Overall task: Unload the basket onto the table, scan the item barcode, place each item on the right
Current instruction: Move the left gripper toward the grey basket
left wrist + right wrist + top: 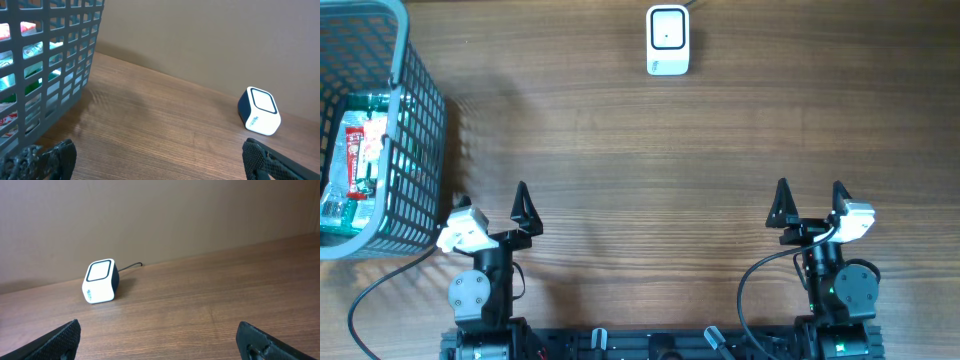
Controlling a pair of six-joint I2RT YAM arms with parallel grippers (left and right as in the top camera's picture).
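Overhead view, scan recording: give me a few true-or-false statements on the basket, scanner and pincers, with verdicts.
1. The basket stands on the robot's left and holds packets. True.
2. The left pincer grips a packet. False: it is open and empty.
3. The scanner stands apart from the basket. True.
4. The right pincer is shut. False: it is open, holding nothing.

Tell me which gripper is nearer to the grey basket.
Left. The left gripper sits just beside the grey basket; the right gripper is far from it, across the table.
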